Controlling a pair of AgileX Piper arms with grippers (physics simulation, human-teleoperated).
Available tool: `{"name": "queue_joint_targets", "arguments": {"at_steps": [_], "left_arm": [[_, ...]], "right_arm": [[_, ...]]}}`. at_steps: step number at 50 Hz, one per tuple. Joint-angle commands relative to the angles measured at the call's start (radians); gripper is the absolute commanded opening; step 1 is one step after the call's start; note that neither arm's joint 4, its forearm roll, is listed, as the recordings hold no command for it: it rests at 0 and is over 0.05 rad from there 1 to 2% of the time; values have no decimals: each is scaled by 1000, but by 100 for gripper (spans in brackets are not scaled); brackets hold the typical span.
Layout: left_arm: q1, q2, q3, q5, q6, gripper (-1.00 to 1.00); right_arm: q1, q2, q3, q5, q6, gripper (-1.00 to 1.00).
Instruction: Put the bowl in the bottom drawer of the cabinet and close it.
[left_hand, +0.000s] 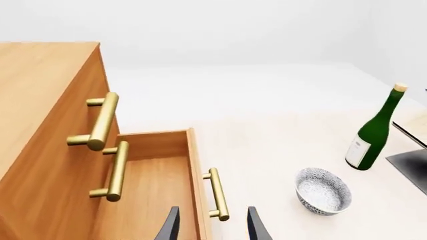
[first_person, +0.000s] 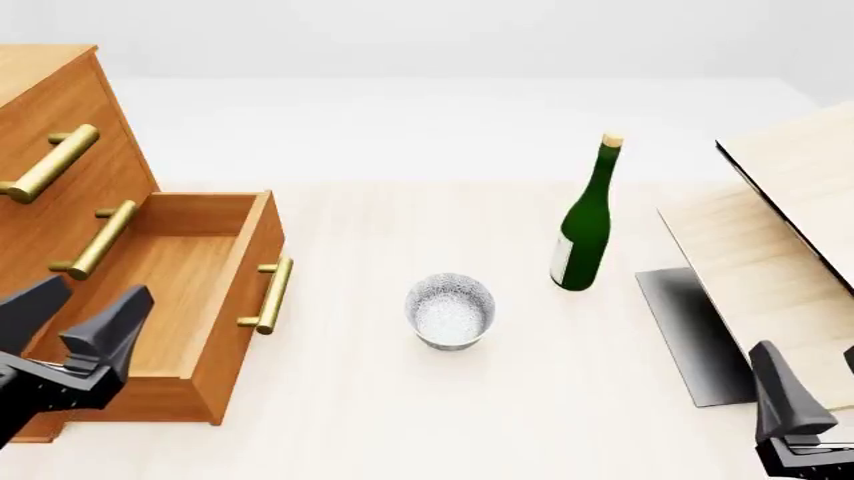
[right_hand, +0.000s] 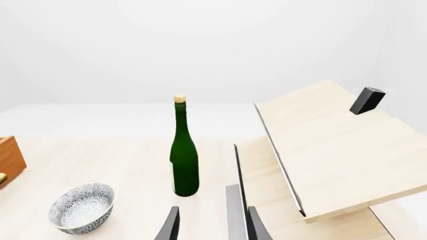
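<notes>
The white speckled bowl (first_person: 451, 310) stands upright on the table, right of the open bottom drawer (first_person: 174, 290) of the orange-brown cabinet (first_person: 54, 110). The drawer is pulled out, nothing shows inside it, and its short brass handle (first_person: 271, 295) faces the bowl. My left gripper (first_person: 104, 287) hovers open over the drawer's near part. In the left wrist view its fingers (left_hand: 170, 225) straddle the drawer's front panel and handle (left_hand: 217, 195), with the bowl (left_hand: 323, 190) off to the side. My right gripper (first_person: 807, 350) is open at the near right, far from the bowl (right_hand: 81, 207).
A green wine bottle (first_person: 583, 230) stands just behind and right of the bowl. Pale wooden boards (first_person: 787, 220) and a dark grey slab (first_person: 687, 330) fill the right side. A small black block (right_hand: 367, 100) sits on the tilted board. The two upper drawers are shut.
</notes>
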Motion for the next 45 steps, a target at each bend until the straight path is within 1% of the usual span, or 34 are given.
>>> {"name": "queue_joint_targets", "arguments": {"at_steps": [1, 6, 9, 16, 19, 31, 33, 40, 45], "left_arm": [[-26, 59, -59, 52, -37, 100], [-24, 73, -83, 79, -36, 100], [-31, 90, -102, 108, -60, 100], [-41, 99, -134, 150, -54, 100], [-45, 107, -146, 172, -63, 100], [-22, 148, -192, 232, -73, 100], [-22, 149, -196, 239, -73, 100], [17, 164, -189, 255, -76, 100], [13, 174, -197, 266, -88, 100]], "right_arm": [[0, 0, 0, 0, 0, 100], [0, 0, 0, 0, 0, 100], [0, 0, 0, 0, 0, 100], [0, 0, 0, 0, 0, 100], [0, 0, 0, 0, 0, 100], [0, 0, 0, 0, 0, 100], [0, 0, 0, 0, 0, 100], [0, 0, 0, 0, 0, 100], [0, 0, 0, 0, 0, 100]]}}
